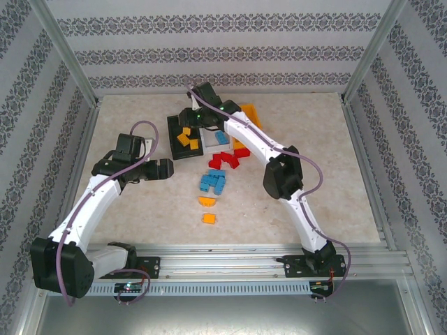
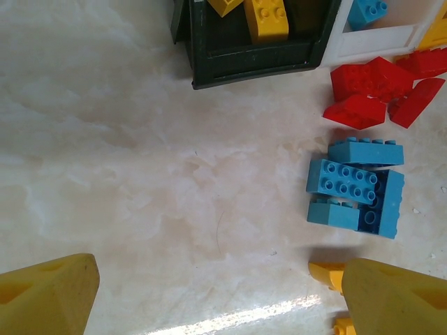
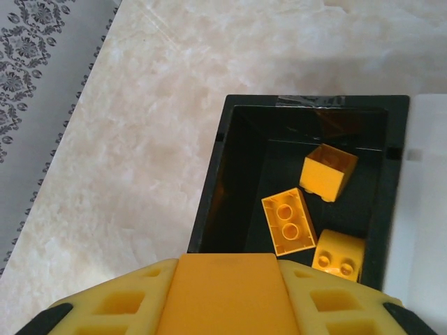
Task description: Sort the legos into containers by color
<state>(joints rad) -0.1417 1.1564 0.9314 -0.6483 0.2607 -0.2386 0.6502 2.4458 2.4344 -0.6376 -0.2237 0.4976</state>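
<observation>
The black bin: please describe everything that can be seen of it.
The black bin is a small, open-top rectangular box of glossy dark plastic, standing upright on the beige table. Three yellow bricks lie loose on its floor. The white bin stands directly at its right side. The right gripper, jaws shut on an orange-yellow brick, hovers above it.

the table was marbled beige, the walls white with grey floral stripes. left to right the bins were black, white and orange-yellow. the bricks in the black bin were orange-yellow, and the brick in the white bin blue. the loose bricks were red, blue and, nearest, orange-yellow. the left gripper had yellow fingers; so did the right gripper, clamped on a deeper orange-yellow held brick. the arms were white with black joints, and their cables purple.
</observation>
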